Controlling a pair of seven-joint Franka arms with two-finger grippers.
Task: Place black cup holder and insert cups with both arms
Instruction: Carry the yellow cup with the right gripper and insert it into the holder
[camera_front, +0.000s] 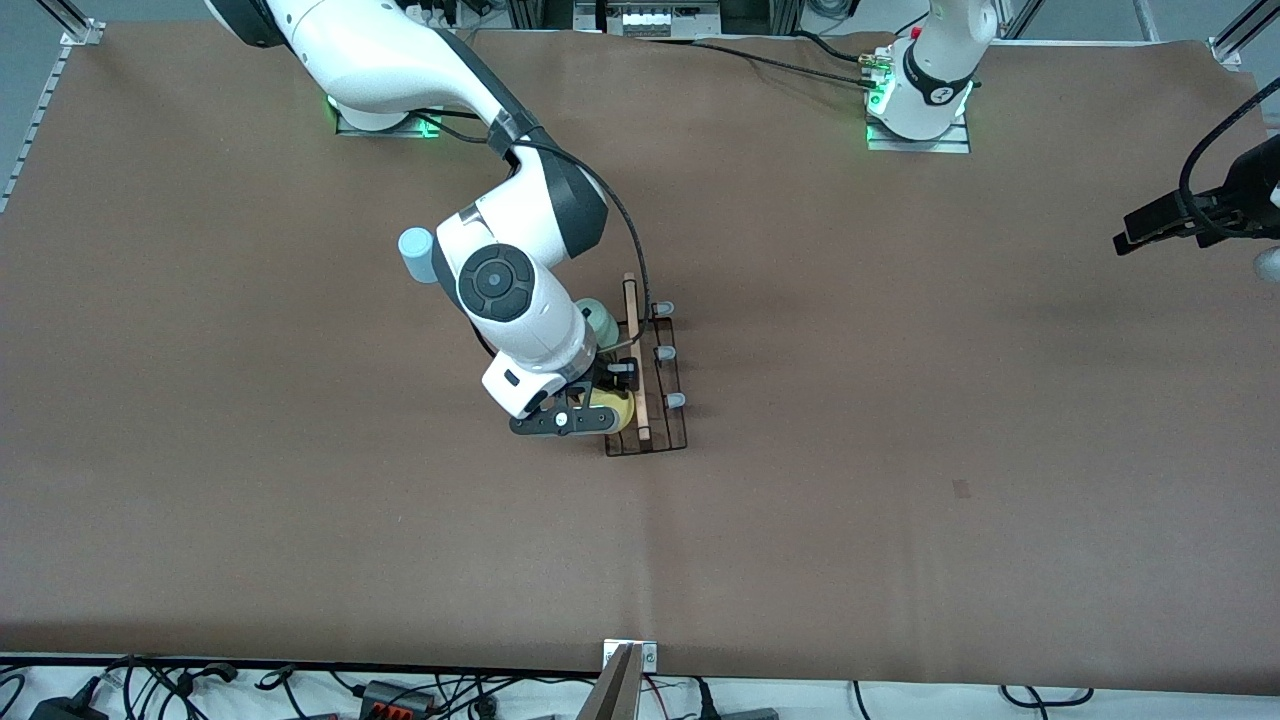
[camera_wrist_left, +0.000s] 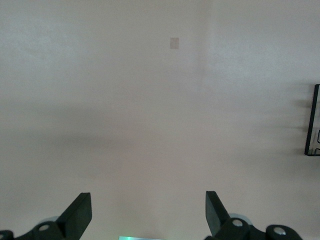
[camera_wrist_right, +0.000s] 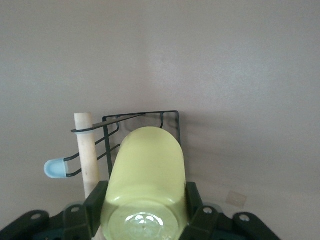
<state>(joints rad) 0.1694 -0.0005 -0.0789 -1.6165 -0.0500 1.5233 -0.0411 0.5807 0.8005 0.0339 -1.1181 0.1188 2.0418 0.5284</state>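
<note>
Lab; paper-covered table (camera_front: 900, 400), loose cables (camera_front: 150, 685)

A thin black wire cup holder (camera_front: 660, 400) carried a light wooden rod handle (camera_front: 636, 355) and pale grey-blue prong tips (camera_front: 676, 400). The small plastic tumblers were yellow (camera_wrist_right: 146, 175), pale green (camera_front: 603, 322) and pale blue (camera_front: 417, 254), on a plain brown table cover (camera_front: 900, 450)

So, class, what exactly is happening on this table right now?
The right gripper is shut on the yellow cup, holding it over the black cup holder in the middle of the table. A pale green cup already sits at the holder. A pale blue cup stands on the table beside the right arm. The left gripper waits open over bare table.
</note>
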